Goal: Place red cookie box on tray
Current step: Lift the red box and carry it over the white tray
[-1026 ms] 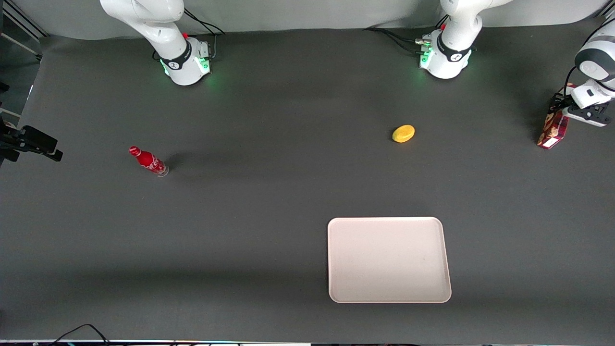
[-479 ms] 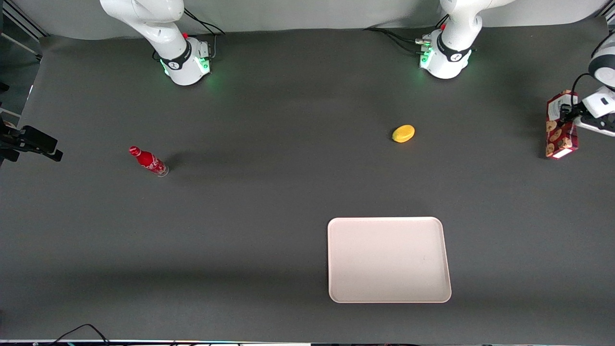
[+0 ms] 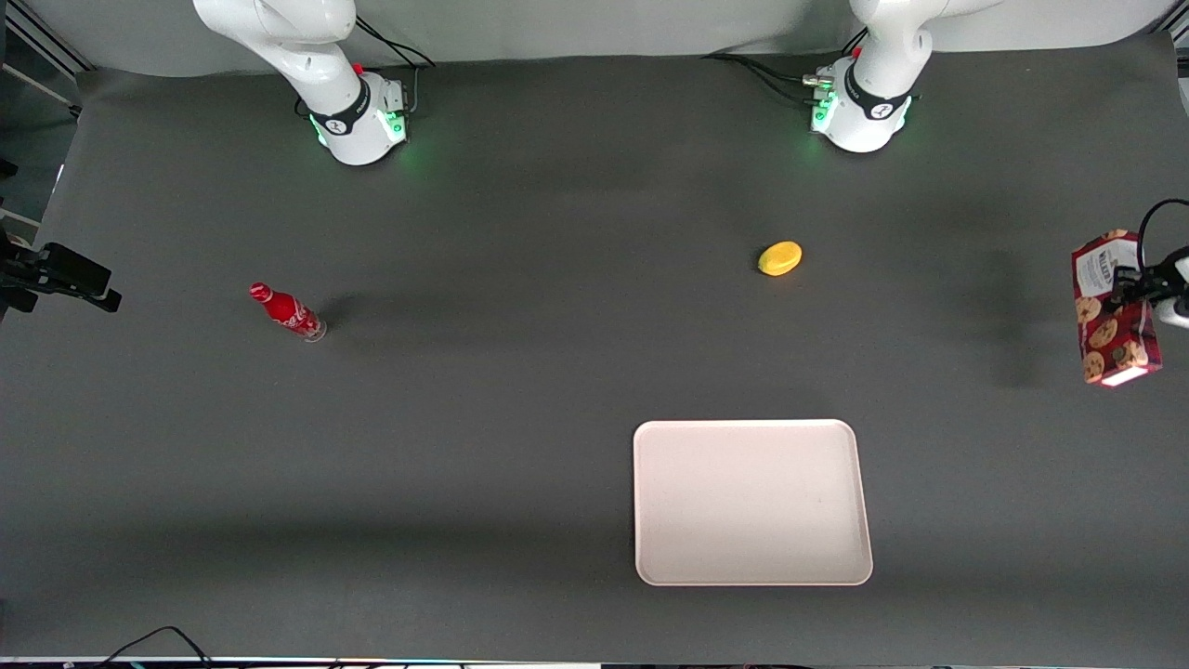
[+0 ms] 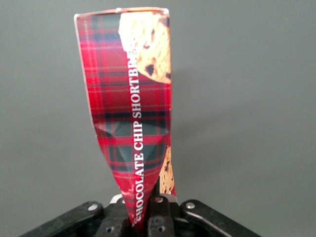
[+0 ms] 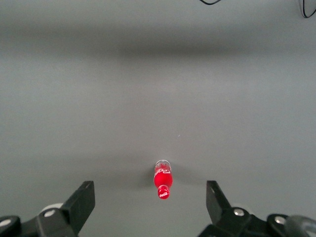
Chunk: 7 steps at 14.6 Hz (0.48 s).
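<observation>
The gripper (image 3: 1141,283) is closed on the red cookie box (image 3: 1114,308) and holds it in the air at the working arm's end of the table, well apart from the tray (image 3: 752,503). Seen from the tray in the front view, the box is at about 2 o'clock. The box is a slim oblong carton with dark-red plaid print, brown cookie pictures and a white label panel. In the left wrist view the carton (image 4: 131,123) is pinched between the black fingers (image 4: 158,217); its thin cardboard is creased and squeezed narrow there.

The tray is large, flat and pale pinkish-white, with rounded corners and a low rim. A smooth yellow oval fruit (image 3: 779,258) lies at about 12 o'clock from the tray. A glossy red soda bottle (image 3: 287,312) stands toward the parked arm's end of the dark grey table (image 3: 520,372).
</observation>
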Motion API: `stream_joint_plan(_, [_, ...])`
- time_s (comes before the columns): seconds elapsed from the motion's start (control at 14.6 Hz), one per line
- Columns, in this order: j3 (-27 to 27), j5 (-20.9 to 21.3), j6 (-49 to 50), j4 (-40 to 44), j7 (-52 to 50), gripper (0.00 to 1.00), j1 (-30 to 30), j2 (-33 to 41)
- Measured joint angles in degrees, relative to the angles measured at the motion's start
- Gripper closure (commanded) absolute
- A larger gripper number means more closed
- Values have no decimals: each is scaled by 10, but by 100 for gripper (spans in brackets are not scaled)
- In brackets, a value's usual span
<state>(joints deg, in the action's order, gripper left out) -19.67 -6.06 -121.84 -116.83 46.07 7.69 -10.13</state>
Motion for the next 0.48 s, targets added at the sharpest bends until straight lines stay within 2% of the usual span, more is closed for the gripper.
stream_joint_plan(0.27, [91, 2, 105, 121, -203, 100, -34, -1])
stream_joint_plan(0.48, [163, 2, 158, 219, -358, 100, -56, -36])
